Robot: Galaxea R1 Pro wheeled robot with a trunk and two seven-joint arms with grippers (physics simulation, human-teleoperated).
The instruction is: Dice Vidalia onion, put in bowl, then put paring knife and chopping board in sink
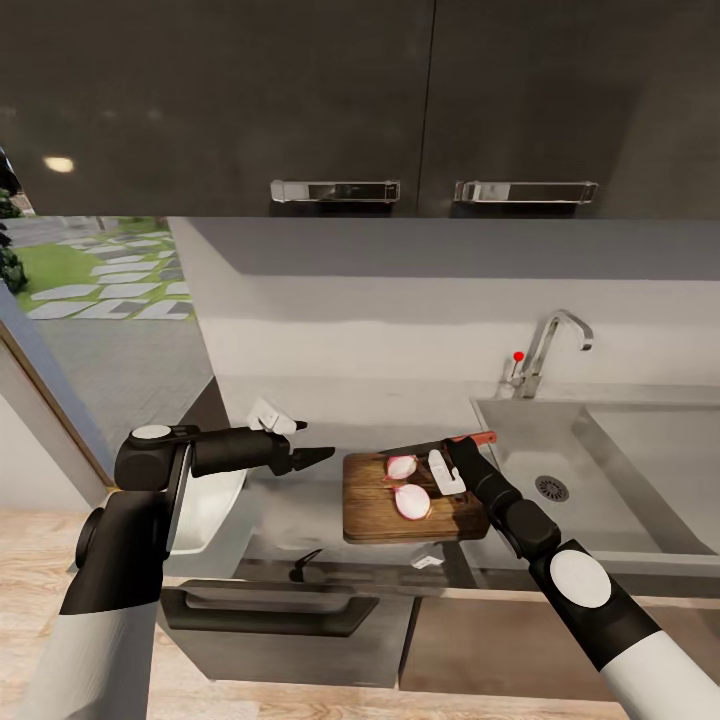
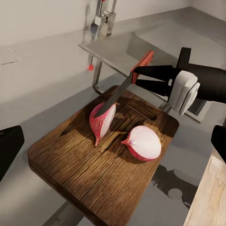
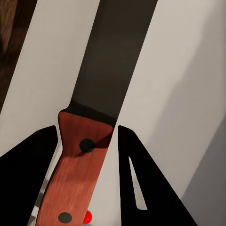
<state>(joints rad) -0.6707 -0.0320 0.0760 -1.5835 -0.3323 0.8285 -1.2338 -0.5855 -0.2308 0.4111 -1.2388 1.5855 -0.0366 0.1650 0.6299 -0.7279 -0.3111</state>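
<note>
The onion lies in two halves (image 2: pixel 143 142) (image 2: pixel 101 123) on the chopping board (image 1: pixel 378 512), which sits on the countertop (image 1: pixel 300 510) just left of the sink (image 1: pixel 600 470). The paring knife (image 2: pixel 126 87) has its blade tip at the far half; the right gripper (image 1: pixel 452 452) is clamped on its red handle. The left gripper (image 1: pixel 318 457) hovers left of the board, jaws wide open, holding nothing. No writing is legible.

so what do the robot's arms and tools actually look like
Both arms have white outer segments, black forearms and round white caps at the joints. The left tool ends in two tapering black fingers. The right tool has similar black pointed fingers behind a boxy white block. No cables or markings are visible.
</note>
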